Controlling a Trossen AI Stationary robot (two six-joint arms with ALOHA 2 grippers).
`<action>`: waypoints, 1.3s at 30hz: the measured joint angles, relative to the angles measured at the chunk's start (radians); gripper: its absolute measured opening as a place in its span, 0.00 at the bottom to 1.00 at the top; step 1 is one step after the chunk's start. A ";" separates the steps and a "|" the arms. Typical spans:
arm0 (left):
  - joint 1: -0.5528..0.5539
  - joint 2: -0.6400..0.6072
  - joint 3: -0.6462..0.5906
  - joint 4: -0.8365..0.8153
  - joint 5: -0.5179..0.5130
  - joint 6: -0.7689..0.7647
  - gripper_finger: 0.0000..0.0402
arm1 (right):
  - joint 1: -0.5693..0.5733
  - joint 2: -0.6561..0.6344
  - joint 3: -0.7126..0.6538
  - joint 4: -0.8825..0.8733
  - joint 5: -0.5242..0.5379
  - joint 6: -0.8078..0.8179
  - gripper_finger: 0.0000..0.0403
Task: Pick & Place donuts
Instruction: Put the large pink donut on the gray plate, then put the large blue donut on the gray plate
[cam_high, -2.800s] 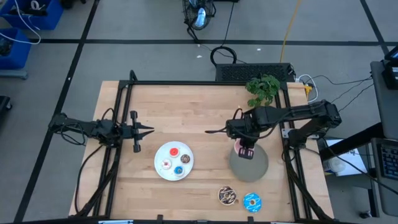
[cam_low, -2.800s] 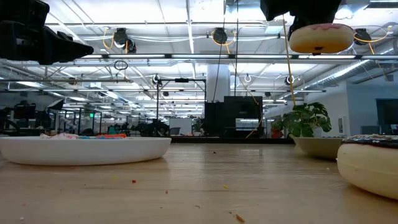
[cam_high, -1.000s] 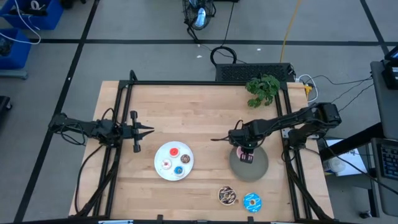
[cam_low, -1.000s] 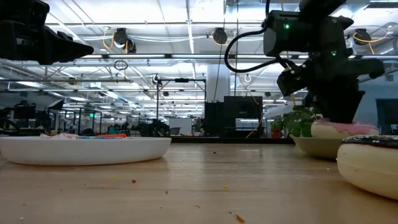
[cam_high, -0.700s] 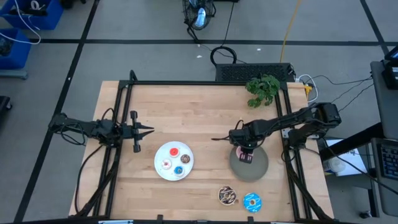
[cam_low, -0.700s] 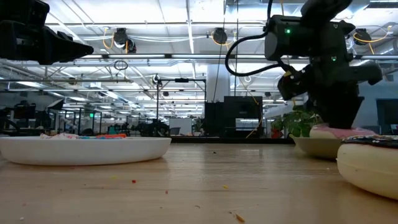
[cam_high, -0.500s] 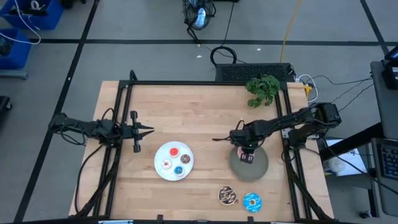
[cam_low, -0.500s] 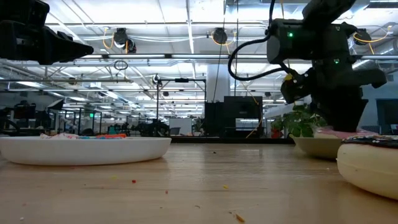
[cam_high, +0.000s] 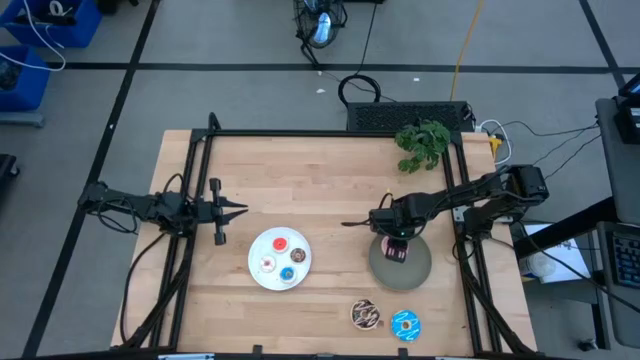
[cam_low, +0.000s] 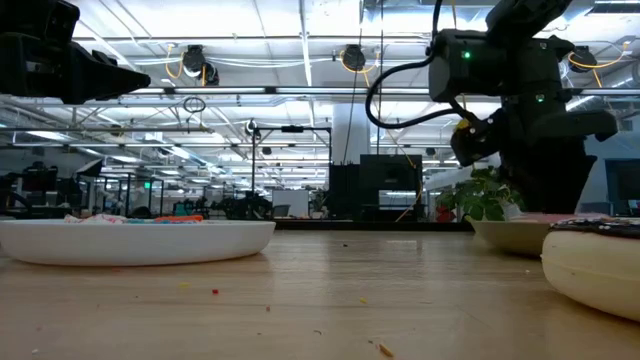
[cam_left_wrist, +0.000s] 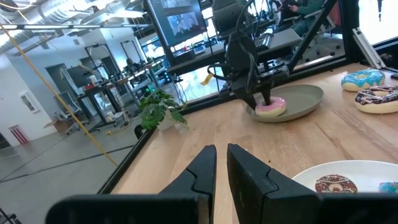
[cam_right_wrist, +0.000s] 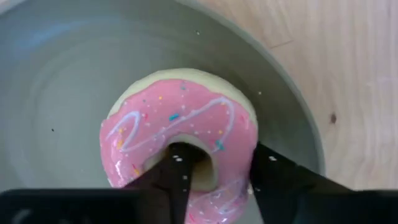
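A pink-iced donut (cam_right_wrist: 180, 124) lies in the grey round plate (cam_high: 418, 270) at the table's right; it also shows in the left wrist view (cam_left_wrist: 271, 107). My right gripper (cam_right_wrist: 219, 163) stands over it, part open and still opening. A chocolate sprinkled donut (cam_high: 365, 315) and a blue-iced donut (cam_high: 405, 324) lie on the table near the front edge. Red (cam_high: 279, 243), pink-white (cam_high: 268, 264), brown (cam_high: 298, 255) and blue (cam_high: 288, 275) tiny donuts lie on the white plate (cam_high: 254, 250). My left gripper (cam_high: 238, 209) is shut and empty, above the table's left side. My right gripper has the pink-iced donut's ring wall (cam_right_wrist: 233, 177) loosely between its two opening fingers. One finger (cam_right_wrist: 180, 171) is in the hole and the other (cam_right_wrist: 273, 177) is outside the ring. The fingers point down from above. The donut lies flat, icing up, on the grey plate (cam_right_wrist: 62, 74).
A potted green plant (cam_high: 423, 143) stands at the far right corner. Black frame rails (cam_high: 300, 133) run along the table's far, left and right sides. Bare wood lies between the two plates and across the table's far half.
My right gripper has gone far down with the pink-iced donut. In the low view the donut has sunk behind the grey plate's rim. My left arm has kept still.
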 joint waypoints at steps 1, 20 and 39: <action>0.000 0.000 0.000 0.000 0.000 0.000 0.12 | 0.000 0.000 0.001 -0.005 0.000 0.001 0.40; 0.000 0.000 0.000 0.000 0.000 0.001 0.12 | 0.019 -0.001 0.246 -0.318 0.074 -0.003 0.48; 0.000 0.000 0.000 0.000 0.000 -0.013 0.12 | 0.181 -0.001 0.294 -0.331 0.077 0.017 0.02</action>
